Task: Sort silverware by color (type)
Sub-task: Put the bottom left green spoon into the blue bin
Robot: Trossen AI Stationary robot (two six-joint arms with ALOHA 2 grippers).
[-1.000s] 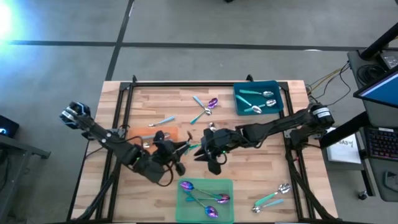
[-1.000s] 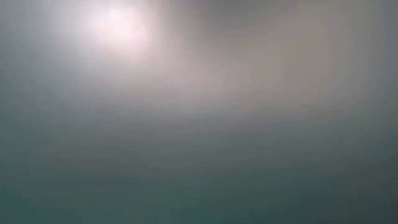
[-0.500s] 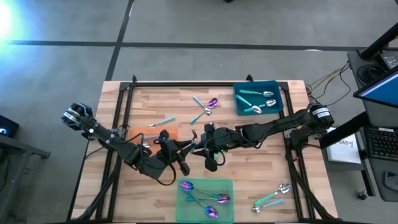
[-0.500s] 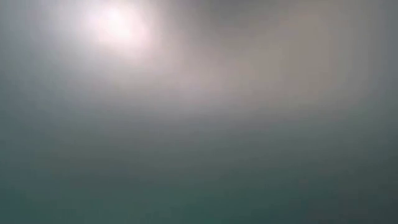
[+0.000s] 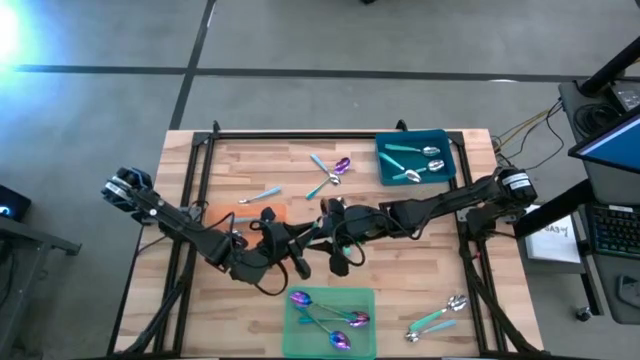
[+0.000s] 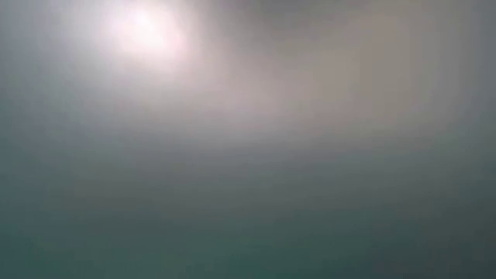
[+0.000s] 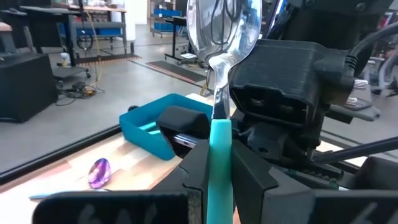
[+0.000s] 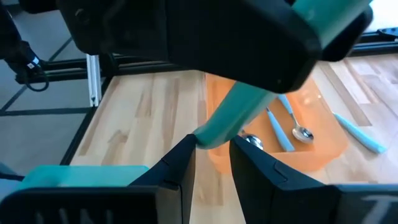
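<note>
Your two arms are matte black, jointed, with black cables looped alongside. Left end effector point(image 7: 219, 163): blocky black fingers. Right end effector point(image 8: 211, 163): the same, angular wedges.

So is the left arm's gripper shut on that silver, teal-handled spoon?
Yes: left gripper jaws clamp the silver-bowled, teal-handled spoon; the bowl sticks out beyond them.
</note>
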